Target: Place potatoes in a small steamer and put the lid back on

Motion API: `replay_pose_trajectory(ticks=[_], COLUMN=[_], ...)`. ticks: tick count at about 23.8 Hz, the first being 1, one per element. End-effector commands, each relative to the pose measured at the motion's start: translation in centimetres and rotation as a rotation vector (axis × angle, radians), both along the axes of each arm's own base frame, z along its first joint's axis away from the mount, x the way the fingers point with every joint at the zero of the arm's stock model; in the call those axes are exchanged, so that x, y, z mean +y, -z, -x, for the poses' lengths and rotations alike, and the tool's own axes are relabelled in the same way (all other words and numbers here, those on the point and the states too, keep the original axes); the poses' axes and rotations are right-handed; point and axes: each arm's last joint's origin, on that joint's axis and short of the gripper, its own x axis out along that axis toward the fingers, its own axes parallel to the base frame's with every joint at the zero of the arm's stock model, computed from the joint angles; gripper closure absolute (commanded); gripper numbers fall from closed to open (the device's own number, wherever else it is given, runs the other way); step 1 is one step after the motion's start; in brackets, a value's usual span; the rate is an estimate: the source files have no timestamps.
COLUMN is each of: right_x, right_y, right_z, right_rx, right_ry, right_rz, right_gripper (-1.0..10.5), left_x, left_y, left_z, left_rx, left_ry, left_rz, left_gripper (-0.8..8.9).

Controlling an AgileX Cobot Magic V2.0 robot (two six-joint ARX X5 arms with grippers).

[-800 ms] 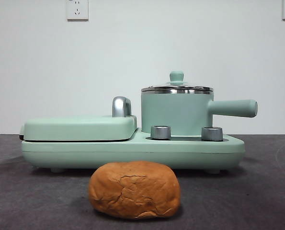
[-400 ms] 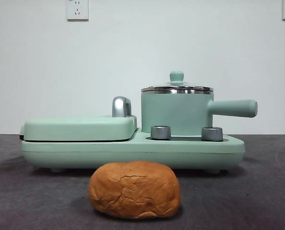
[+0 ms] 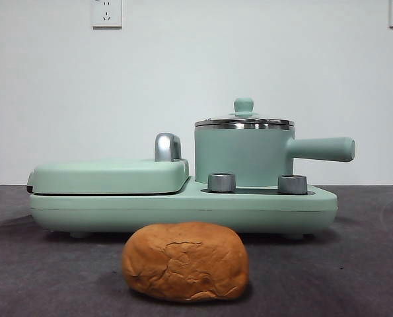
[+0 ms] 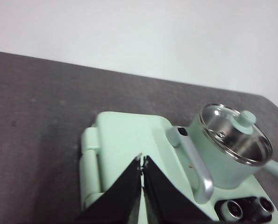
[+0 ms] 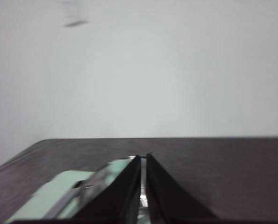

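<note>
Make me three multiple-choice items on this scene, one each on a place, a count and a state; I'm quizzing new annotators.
1. Where is the bread?
A. in the steamer
B. on the table before the appliance
C. on the griddle cover

2. How many steel dials front the appliance?
A. two
B. three
C. four

3. The small steamer is:
A. open
B. tipped over
C. covered by its lid

Answers:
1 B, it lies on the dark table.
2 A, two show below the pot.
3 C, the lid sits on the rim.
</note>
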Motion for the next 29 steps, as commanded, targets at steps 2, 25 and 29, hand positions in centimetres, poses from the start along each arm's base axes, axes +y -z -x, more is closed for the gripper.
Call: replay_pose_trajectory(ticks=[2,25,29], right_x=[0.3,3.1,3.6], right_y=[0.5,7.3,7.6], right_z=[-1.3,-3.9,-3.5], right_rx=[0.079,0.381,0.33], right_ry=[-0.025,-0.375,-0.439], right_rz=[-0.028,0.525,0.639], right_gripper=[9.3,9.3,9.3], left_x=[-0.8,-6.1,-6.1], left_y=[-0.6,2.3,2.3], left_z=[-1.3,-4.1,-4.1], left_rx=[-0.008,-0.05,-0.05], left_ry=[0.059,0.507,0.509], left_rz=[-0.059,-0.432,-0.432], left_gripper=[8.05,8.07,8.07])
